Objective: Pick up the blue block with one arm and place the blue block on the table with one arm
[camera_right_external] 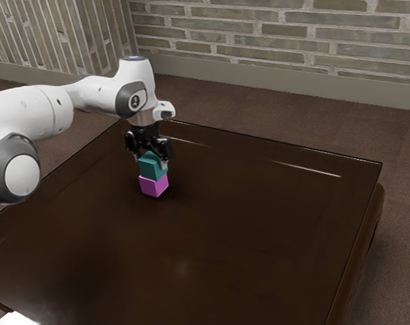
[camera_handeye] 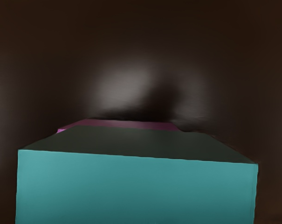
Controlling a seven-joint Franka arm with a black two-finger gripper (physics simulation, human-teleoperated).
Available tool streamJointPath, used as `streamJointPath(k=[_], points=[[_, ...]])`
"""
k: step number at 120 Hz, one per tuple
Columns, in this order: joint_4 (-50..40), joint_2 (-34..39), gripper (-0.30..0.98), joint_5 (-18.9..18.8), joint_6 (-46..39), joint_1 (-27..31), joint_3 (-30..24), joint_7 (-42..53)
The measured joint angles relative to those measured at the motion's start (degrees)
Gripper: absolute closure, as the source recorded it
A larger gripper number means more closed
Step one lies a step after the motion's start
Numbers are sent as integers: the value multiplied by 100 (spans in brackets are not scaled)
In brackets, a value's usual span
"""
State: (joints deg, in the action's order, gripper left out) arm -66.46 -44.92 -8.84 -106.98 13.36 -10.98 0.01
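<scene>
Near the table's far edge, in the exterior view, my black gripper (camera_right_external: 150, 161) points down and is shut on the blue block (camera_right_external: 151, 167), which looks teal. One finger is at each side of the block. Directly beneath it is a magenta block (camera_right_external: 154, 185); whether the two blocks touch, I cannot tell. In the wrist view the blue block (camera_handeye: 137, 189) is large and close under my hand, and a thin strip of the magenta block (camera_handeye: 131, 124) shows past its dark side face.
The dark brown table (camera_right_external: 259, 230) extends around the blocks, with its raised edge toward the exterior view's right. A bright white object (camera_right_external: 15, 319) is at the exterior view's lower left corner. A brick wall stands behind.
</scene>
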Motion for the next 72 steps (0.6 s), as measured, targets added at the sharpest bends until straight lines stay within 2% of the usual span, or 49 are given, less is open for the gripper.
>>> streamJointPath(k=[20,47,72], points=[[-17,-71,3,-3,-87,0,0,47],[-18,-74,26,-12,-133,9,8,93],[-8,-7,30,-31,-148,-2,-3,117]])
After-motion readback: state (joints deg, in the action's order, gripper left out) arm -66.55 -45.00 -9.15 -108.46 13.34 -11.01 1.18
